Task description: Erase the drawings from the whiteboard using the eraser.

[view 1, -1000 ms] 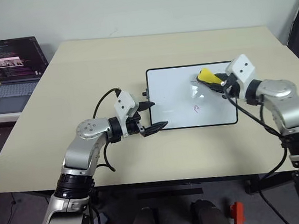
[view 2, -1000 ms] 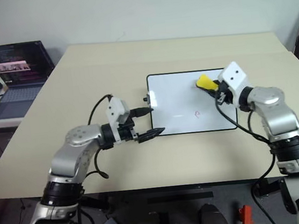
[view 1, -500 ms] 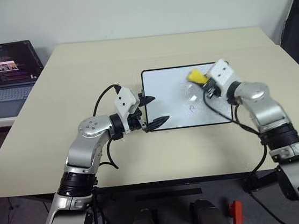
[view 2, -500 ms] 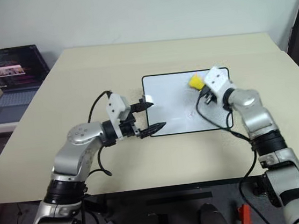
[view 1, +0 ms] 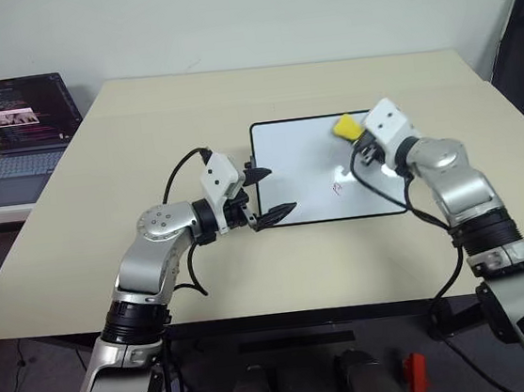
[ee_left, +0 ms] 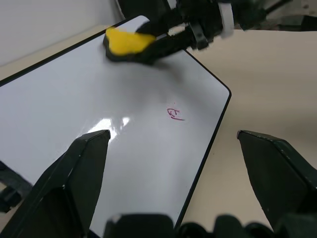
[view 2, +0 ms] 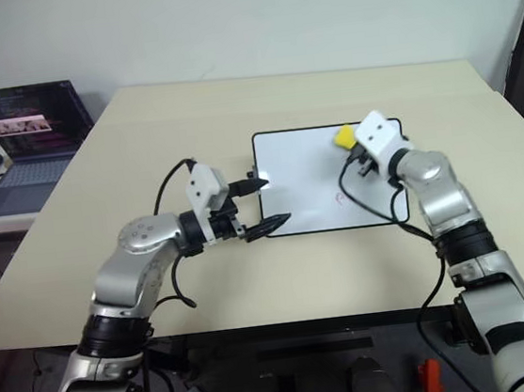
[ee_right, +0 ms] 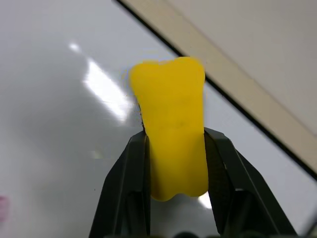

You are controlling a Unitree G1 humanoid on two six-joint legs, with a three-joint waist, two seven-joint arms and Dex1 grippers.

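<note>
Right wrist view: eraser (ee_right: 173, 124) clamped lengthwise between jaws, pointing forward; left jaws open.

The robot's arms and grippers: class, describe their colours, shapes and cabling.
Both arms are silver-grey rounded metal segments with black joints. Each wrist carries a white boxy block. The left gripper and right gripper have two black tapered fingers each. Black cables loop loosely beside both forearms.

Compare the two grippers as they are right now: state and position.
The right gripper is shut on the yellow eraser over the whiteboard; the left gripper is open and holds nothing. The right is over the board's far right part; the left is at its left edge. Both have black fingers.
</note>
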